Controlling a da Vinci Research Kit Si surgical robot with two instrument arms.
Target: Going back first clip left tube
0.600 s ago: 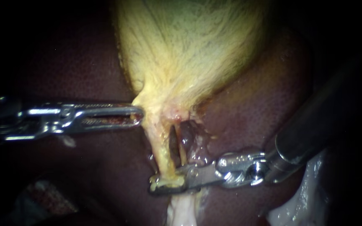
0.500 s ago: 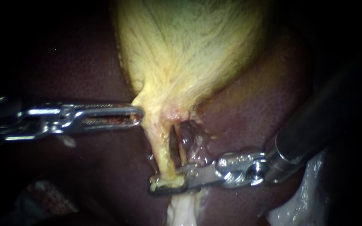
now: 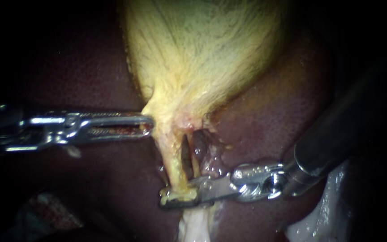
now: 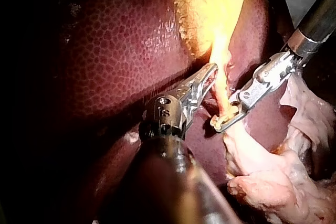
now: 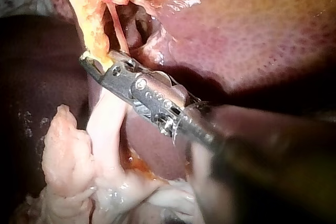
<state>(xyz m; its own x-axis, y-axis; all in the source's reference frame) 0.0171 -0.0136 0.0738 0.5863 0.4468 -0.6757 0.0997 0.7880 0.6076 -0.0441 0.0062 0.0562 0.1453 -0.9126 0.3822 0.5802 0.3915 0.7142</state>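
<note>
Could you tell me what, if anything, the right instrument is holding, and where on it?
The right instrument appears to hold the left tube, its jaws closed across the tube's lower end, just above the pale tissue.

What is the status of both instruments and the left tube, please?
Left instrument: steel jaws shut on yellow gallbladder at its neck. Right instrument: steel jaws shut on thin yellow left tube; clip not discernible. Nothing in the way.
</note>
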